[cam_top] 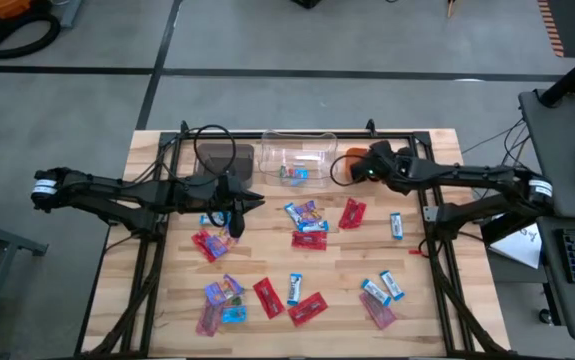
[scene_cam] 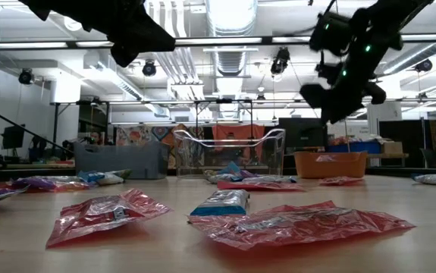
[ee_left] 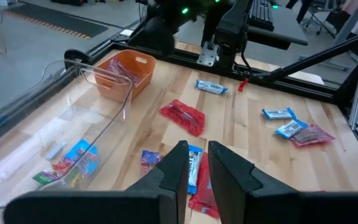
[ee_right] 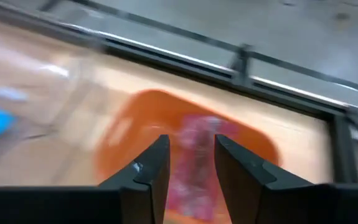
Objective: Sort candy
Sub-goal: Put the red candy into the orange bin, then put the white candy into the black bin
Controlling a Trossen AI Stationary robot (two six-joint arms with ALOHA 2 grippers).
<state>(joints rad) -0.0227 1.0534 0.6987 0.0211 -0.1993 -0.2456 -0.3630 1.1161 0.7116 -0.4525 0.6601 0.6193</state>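
Note:
Several candies in red, blue-and-white and purple wrappers lie flat on the wooden table, among them a cluster at mid-table and red ones nearer the front. My right gripper hovers open above the orange bin, and a red candy lies in the bin below its fingers. My left gripper hangs above the table's left half, its fingers a narrow gap apart with nothing between them. The clear bin holds a few candies.
Three bins stand in a row along the far edge: brown, clear, and orange. A black frame borders the table. A purple and blue heap lies front left, and blue-and-white candies lie front right.

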